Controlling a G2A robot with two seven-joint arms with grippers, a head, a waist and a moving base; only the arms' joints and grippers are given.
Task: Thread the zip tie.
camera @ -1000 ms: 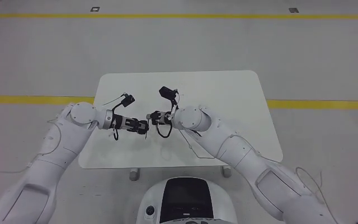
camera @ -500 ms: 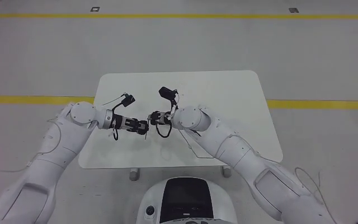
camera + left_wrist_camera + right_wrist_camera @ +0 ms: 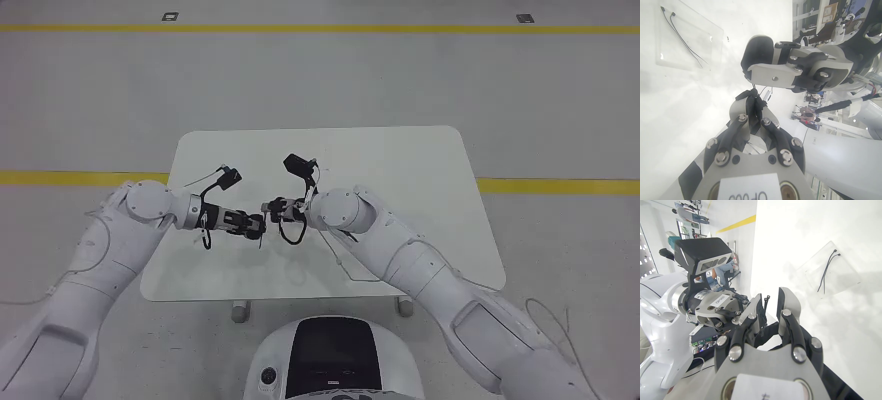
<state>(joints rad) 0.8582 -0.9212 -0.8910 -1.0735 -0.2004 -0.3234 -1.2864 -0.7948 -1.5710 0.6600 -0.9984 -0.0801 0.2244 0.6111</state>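
Note:
My left gripper (image 3: 751, 98) is shut on a thin black zip tie (image 3: 754, 88), pinched at its fingertips above the table. The tie's head end (image 3: 766, 300) pokes up between my right gripper's (image 3: 770, 298) fingers, close to one pad (image 3: 759, 308) and apart from the other. The right gripper is open, facing the left one tip to tip. In the top view the left gripper (image 3: 256, 222) and the right gripper (image 3: 272, 211) meet over the near left part of the white table (image 3: 400, 170).
A clear flat tray (image 3: 715, 37) lies on the table, holding two spare black zip ties (image 3: 683, 41) side by side. The right wrist view has the same tray (image 3: 846, 275) and ties (image 3: 826, 273) beyond the grippers. The table's far half is bare.

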